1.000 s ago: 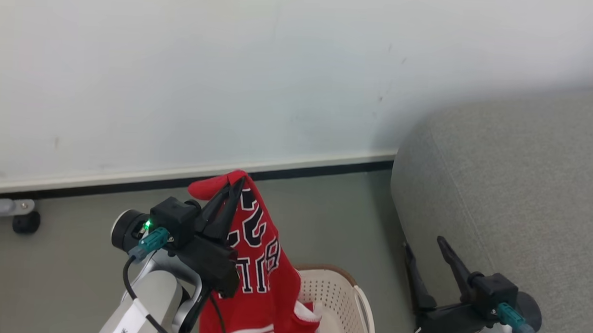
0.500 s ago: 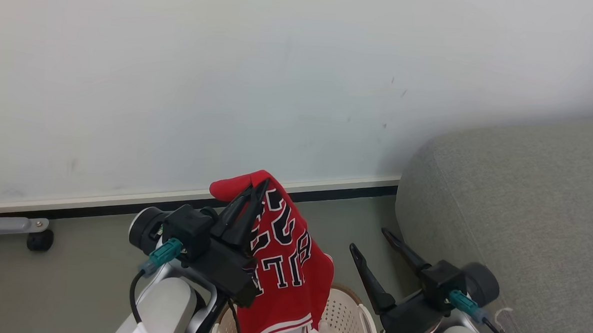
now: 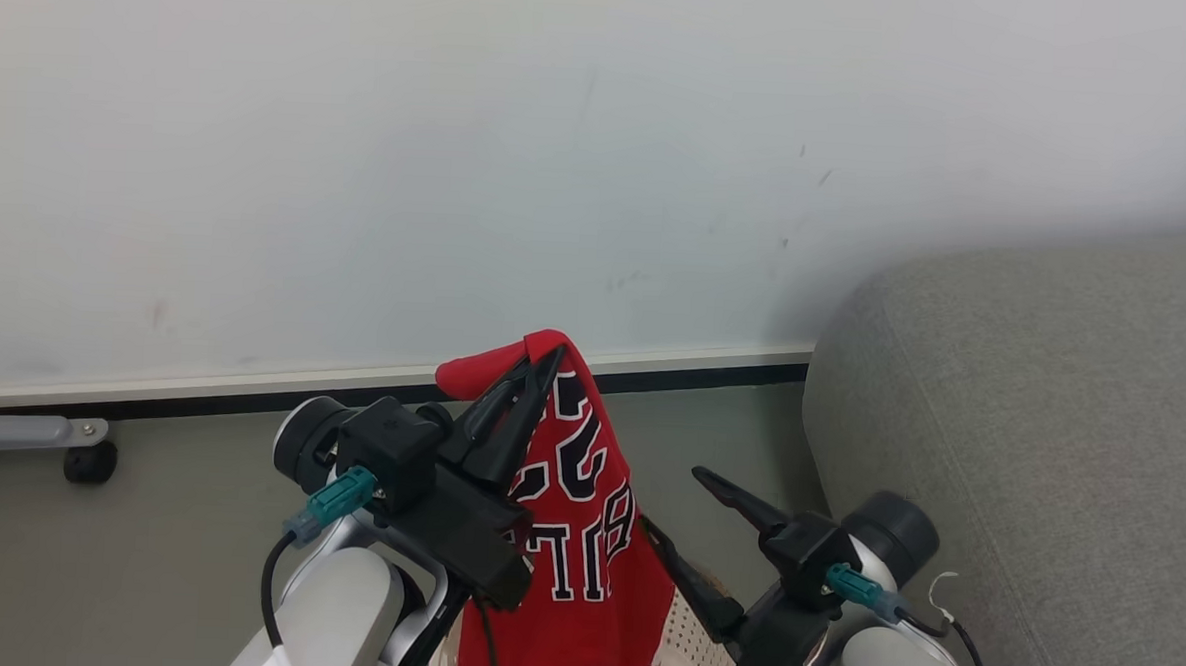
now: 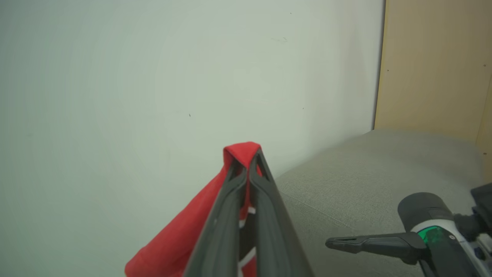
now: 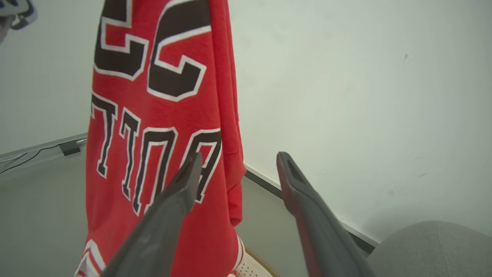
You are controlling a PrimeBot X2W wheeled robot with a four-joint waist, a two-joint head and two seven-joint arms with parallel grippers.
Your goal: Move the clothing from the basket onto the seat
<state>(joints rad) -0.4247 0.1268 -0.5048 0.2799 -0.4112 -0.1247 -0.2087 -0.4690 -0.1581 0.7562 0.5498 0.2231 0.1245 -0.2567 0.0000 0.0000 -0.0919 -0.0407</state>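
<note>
My left gripper is shut on a fold of the red jersey, which hangs down from it with its black-and-white lettering facing right. In the left wrist view the fingers pinch the red cloth at their tips. My right gripper stands open just right of the hanging jersey, with its fingers empty and one finger in front of the cloth. A sliver of the cream perforated basket shows below the jersey. The grey seat is at the right. The shorts are out of view.
A pale wall with a white baseboard runs behind everything, above the grey floor. A black caster wheel on a grey leg stands at the far left. A tan panel rises behind the seat.
The head camera has shifted. My left gripper has lifted the jersey higher out of the basket. My right gripper has swung left from beside the seat to next to the hanging jersey.
</note>
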